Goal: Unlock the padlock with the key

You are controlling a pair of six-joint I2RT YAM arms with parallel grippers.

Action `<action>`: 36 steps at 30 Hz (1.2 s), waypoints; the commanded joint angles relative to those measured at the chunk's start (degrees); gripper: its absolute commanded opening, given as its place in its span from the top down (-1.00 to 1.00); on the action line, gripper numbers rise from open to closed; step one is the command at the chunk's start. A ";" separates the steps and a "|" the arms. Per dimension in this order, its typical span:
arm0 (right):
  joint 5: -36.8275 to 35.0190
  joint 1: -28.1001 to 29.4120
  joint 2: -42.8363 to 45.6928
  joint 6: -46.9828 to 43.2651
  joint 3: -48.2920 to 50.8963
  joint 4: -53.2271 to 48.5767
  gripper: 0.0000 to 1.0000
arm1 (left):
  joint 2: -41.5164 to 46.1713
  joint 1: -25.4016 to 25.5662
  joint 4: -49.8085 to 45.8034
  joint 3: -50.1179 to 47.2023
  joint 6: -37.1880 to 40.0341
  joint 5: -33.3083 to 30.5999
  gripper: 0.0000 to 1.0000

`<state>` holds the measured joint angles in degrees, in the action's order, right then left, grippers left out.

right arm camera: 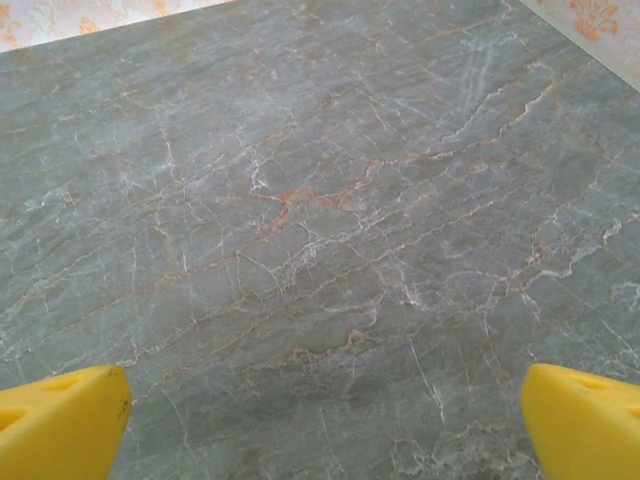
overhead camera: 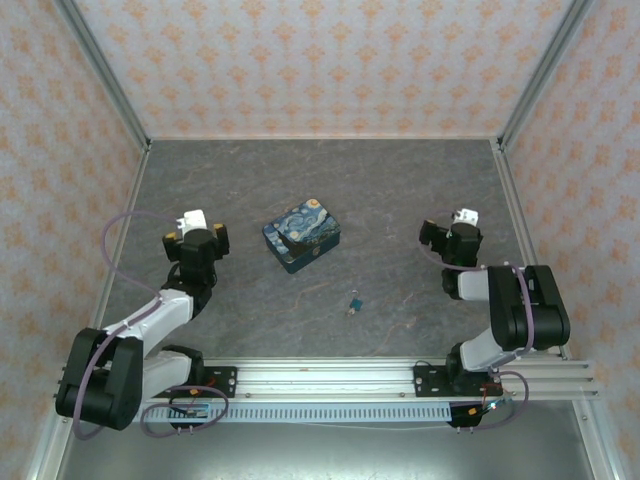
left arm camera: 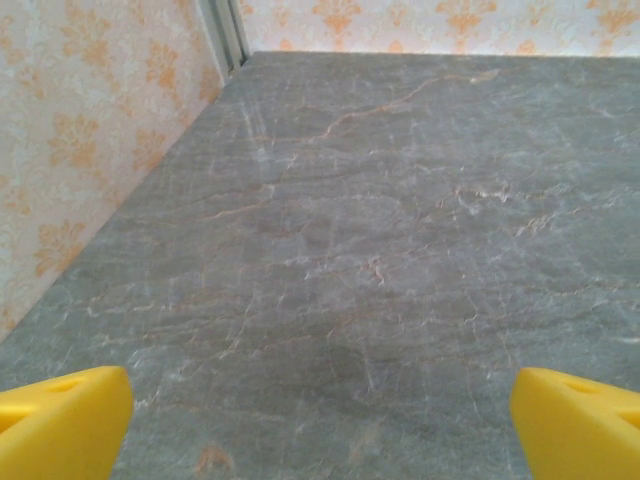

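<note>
- Presently the padlock (overhead camera: 356,299) lies on the grey worktop (overhead camera: 400,190) between the two arms. The key (overhead camera: 350,311) is right at it; whether they touch is too small to tell.
- Left end effector (left arm camera: 320,425): yellow fingers (left arm camera: 60,420) spread wide, gripping nothing.
- Right end effector (right arm camera: 325,425): likewise spread wide and empty.
- Swirl-painted box (overhead camera: 301,234) sits apart, behind the padlock.

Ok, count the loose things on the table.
2 sure: the box mid-table, the padlock nearer the front, to its right. A pale speck beside it may be the key.
</note>
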<state>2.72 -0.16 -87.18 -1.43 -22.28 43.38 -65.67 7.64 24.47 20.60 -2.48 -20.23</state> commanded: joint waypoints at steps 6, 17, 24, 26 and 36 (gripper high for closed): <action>1.31 -0.34 -0.04 -0.95 -1.62 1.20 -0.98 | -9.98 -1.89 18.08 -0.69 3.73 7.21 -0.94; 1.16 -0.36 -0.03 -0.94 -1.71 1.09 -0.98 | -19.98 -4.25 19.29 3.38 2.60 11.71 -0.94; 1.17 -0.35 0.09 -1.08 -1.55 1.20 -0.99 | -20.03 -4.74 18.42 3.65 2.48 12.48 -1.00; 1.16 -0.30 -0.01 -1.12 -1.54 1.23 -0.99 | -20.02 -4.74 18.44 3.61 2.48 12.41 -1.00; 0.48 -0.01 0.00 -1.21 -1.62 1.12 -0.98 | -20.04 -4.74 18.42 3.66 2.46 12.45 -1.00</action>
<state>3.44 -0.16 -87.18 -1.83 -23.05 43.38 -85.65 3.22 43.07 23.35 0.05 -7.86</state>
